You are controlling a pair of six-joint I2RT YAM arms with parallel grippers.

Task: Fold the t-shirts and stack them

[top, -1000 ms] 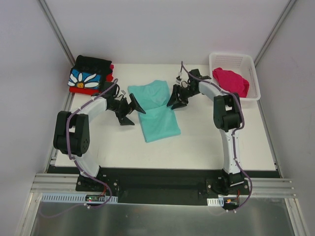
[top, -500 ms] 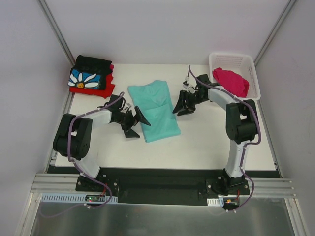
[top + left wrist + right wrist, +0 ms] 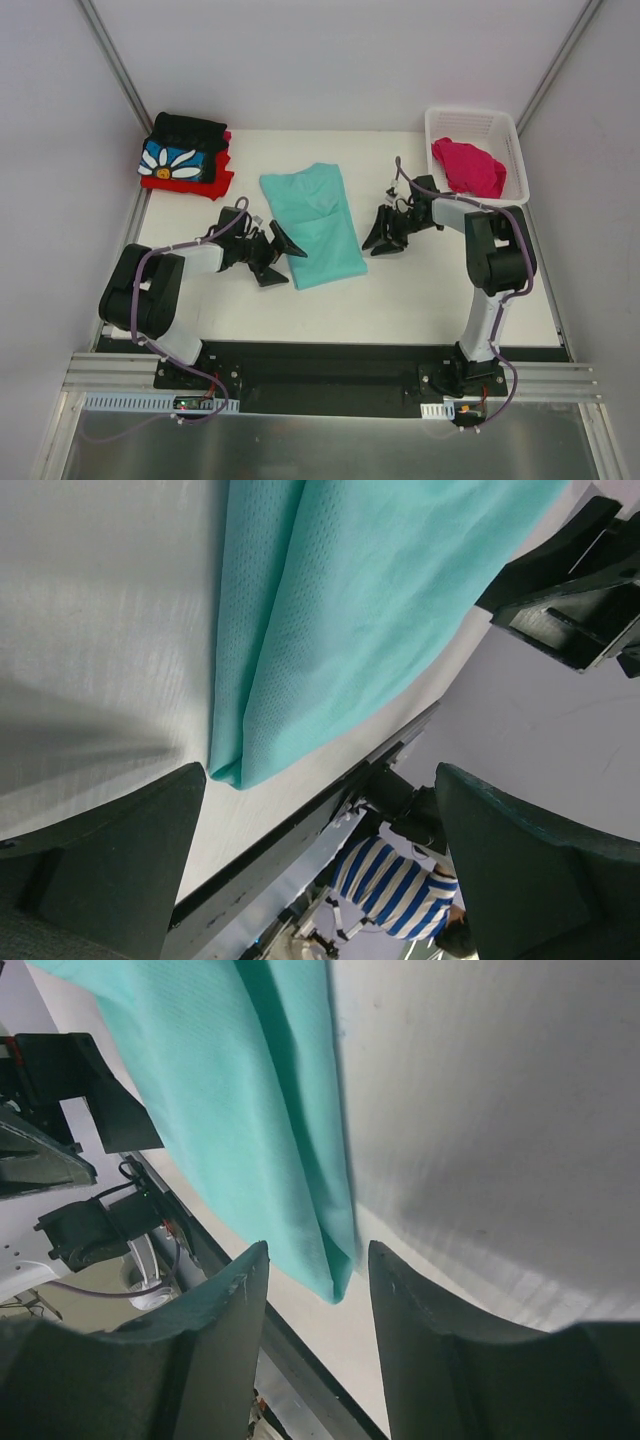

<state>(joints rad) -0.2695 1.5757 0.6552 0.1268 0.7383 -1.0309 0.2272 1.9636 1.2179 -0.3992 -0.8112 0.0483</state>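
Centre table: a mint-teal t-shirt (image 3: 312, 222) is lying flat on the white table (image 3: 440, 290), folded into a long panel that is running from about 11 o'clock to 5 o'clock in the overhead view.

The left gripper (image 3: 281, 257) is hanging low at the shirt's 8 o'clock. Its jaws are standing fully released and are gripping nothing. Through the left wrist camera, the near corner of the mint-teal t-shirt (image 3: 330, 610) is showing in the wide gap of the left gripper (image 3: 320, 780). The corner is lying just beside one finger, and whether the finger is brushing the cloth cannot be told.

The right gripper (image 3: 380, 240) is sitting at the shirt's 3 o'clock, just off its edge. Its jaws are standing partly apart with nothing between them. From the right wrist, the right gripper (image 3: 318, 1250) is framing the folded corner of the mint-teal t-shirt (image 3: 250, 1090) beyond its tips.

At the table's 10 o'clock corner, a black t-shirt with a white daisy on blue (image 3: 178, 155) is resting folded on top of a red t-shirt (image 3: 190, 184). The two are making a small stack, close behind the left arm.

At 2 o'clock, a magenta-pink t-shirt (image 3: 468, 166) is lying crumpled inside a white lattice basket (image 3: 470, 113).
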